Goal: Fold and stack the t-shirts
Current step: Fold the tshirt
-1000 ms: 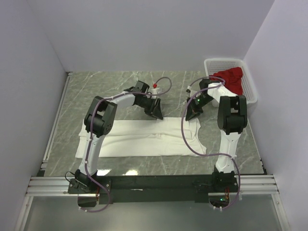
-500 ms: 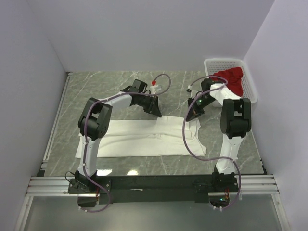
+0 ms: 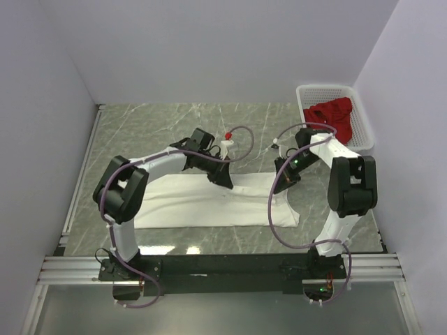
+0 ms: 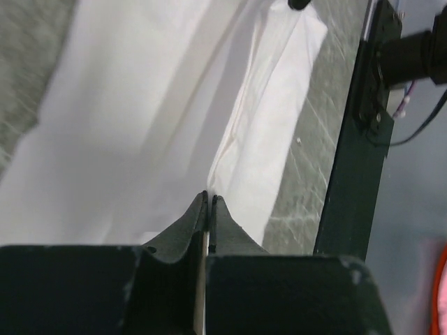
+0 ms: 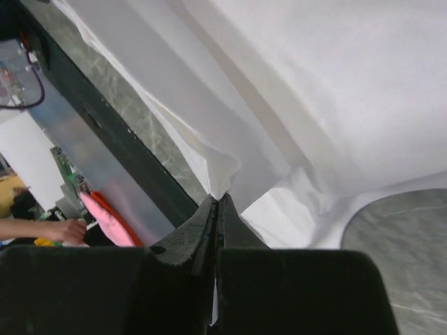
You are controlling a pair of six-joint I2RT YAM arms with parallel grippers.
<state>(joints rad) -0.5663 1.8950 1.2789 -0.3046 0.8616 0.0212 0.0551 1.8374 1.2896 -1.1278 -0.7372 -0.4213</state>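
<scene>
Long, flat white t-shirt [image 3: 195,206]; deep red t-shirt [image 3: 335,115] in a heap

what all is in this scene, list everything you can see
white t-shirt: one, white, spread flat on the table in front of the arms
red t-shirt: one, deep red, bunched up in the basket
basket: one, white slotted plastic, far right corner of the table
table: one, grey marble pattern, under everything
rail: one, black and silver, along the near edge, carrying both arm bases
left gripper: one, black, shut on the far edge of the white t-shirt, near its middle
right gripper: one, black, shut on the far edge of the white t-shirt, at its right end
</scene>
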